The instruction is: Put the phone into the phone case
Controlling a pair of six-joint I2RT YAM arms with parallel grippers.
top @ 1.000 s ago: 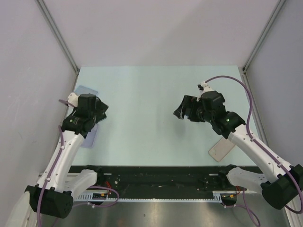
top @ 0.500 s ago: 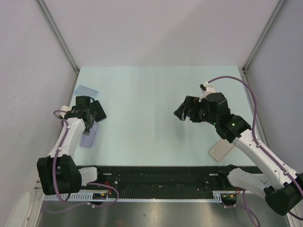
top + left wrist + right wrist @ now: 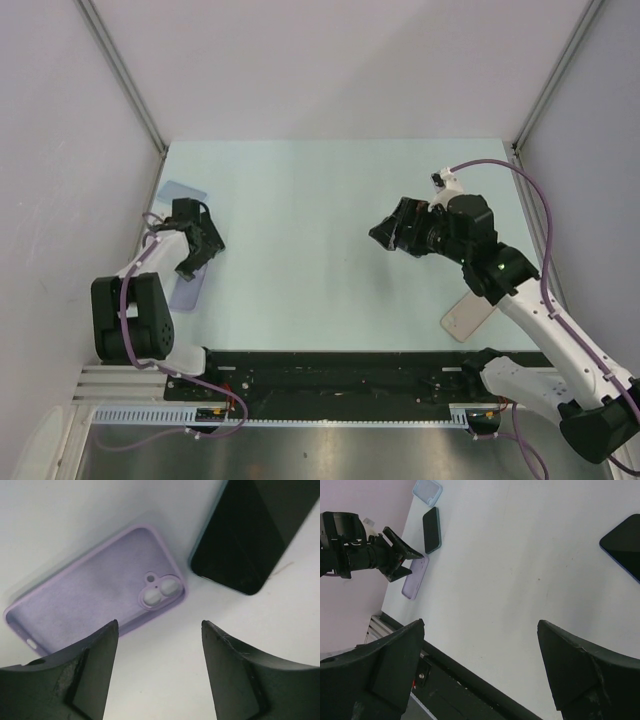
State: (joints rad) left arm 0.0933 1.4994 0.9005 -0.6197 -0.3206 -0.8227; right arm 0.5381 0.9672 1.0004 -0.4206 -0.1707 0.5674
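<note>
Over the last second the left arm has brought its gripper down. The left gripper point(image 3: 196, 246) now hangs low over the left edge of the bench rather than riding high above it. Its fingers are spread wide with nothing between them.

The left wrist view shows what lies under it. The lilac silicone phone case point(image 3: 95, 597) is open side up, with its camera cut-out end nearest the glossy black slab phone point(image 3: 247, 535). The phone lies flat just beside the case on the far side, with a narrow gap between them. A pale blue translucent case point(image 3: 427, 491) sits further along the left edge, toward the far left corner.

The right gripper point(image 3: 396, 230) has risen slightly. It hovers high over the middle of the bench, equally wide open and empty. A flat beige phone-shaped object point(image 3: 468, 318) lies near the near right corner.

The left arm's descent reads as the start of a pick-up on that side. Nothing is grasped yet, and the phone is still outside the case, so the task is barely begun.
</note>
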